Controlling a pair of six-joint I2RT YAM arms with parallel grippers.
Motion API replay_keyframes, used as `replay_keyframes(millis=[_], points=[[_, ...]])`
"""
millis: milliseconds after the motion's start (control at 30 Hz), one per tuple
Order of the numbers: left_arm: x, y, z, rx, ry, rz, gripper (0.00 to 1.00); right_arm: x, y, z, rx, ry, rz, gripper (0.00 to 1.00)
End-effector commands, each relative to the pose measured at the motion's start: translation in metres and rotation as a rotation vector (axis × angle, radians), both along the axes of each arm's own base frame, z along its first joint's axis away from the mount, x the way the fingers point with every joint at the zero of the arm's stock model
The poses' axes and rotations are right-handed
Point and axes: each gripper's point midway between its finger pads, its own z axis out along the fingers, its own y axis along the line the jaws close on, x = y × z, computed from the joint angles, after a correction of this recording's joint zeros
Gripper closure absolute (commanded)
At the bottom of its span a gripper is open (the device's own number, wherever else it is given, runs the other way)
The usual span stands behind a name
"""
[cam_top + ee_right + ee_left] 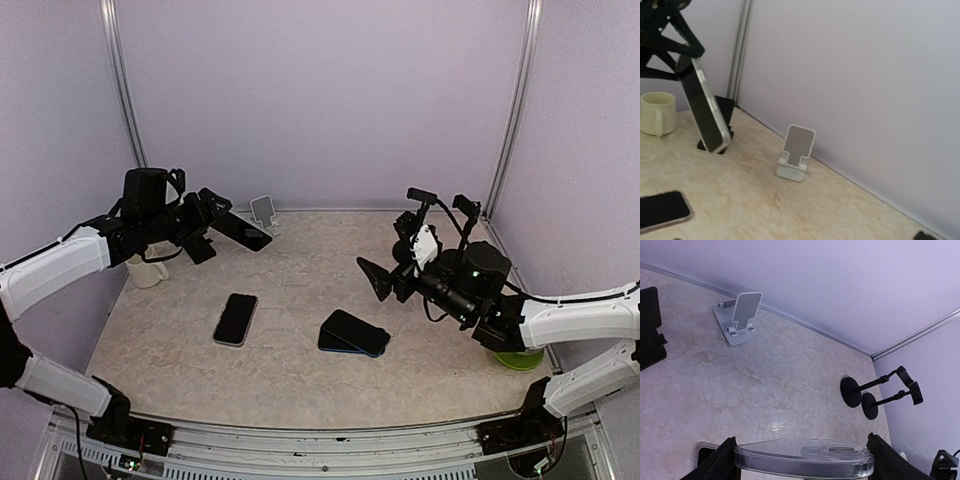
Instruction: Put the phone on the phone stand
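My left gripper (212, 222) is shut on a phone (243, 232) in a clear case and holds it in the air just left of the white phone stand (264, 212). In the left wrist view the phone's edge (805, 454) spans the gap between the black fingers (715, 466), and the phone stand (740, 318) stands empty ahead by the back wall. The right wrist view shows the held phone (703, 106) tilted, left of the stand (796, 153). My right gripper (378, 278) hovers open over the table's right middle, holding nothing.
A second phone (236, 318) lies flat at the centre left and a stack of dark phones (354, 333) at the centre. A cream mug (147, 270) stands under my left arm. Two black stands (860, 396) are at the back right, and a green object (520, 358) sits near my right arm.
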Motion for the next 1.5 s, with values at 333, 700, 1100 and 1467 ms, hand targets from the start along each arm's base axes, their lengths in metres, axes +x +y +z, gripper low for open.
replay_keyframes(millis=[333, 700, 1100, 1467], points=[[0.061, 0.074, -0.003, 0.215, 0.013, 0.255, 0.65, 0.000, -0.010, -0.004, 0.014, 0.035, -0.042, 0.00], [0.094, 0.113, -0.010, 0.313, 0.065, 0.389, 0.66, 0.001, -0.010, -0.005, 0.010, 0.049, -0.046, 0.00], [0.117, 0.146, -0.016, 0.399, 0.123, 0.496, 0.68, 0.000, -0.011, -0.003, 0.010, 0.053, -0.046, 0.00], [0.122, 0.155, -0.020, 0.402, 0.202, 0.569, 0.73, 0.000, -0.009, -0.006, 0.010, 0.068, -0.039, 0.00]])
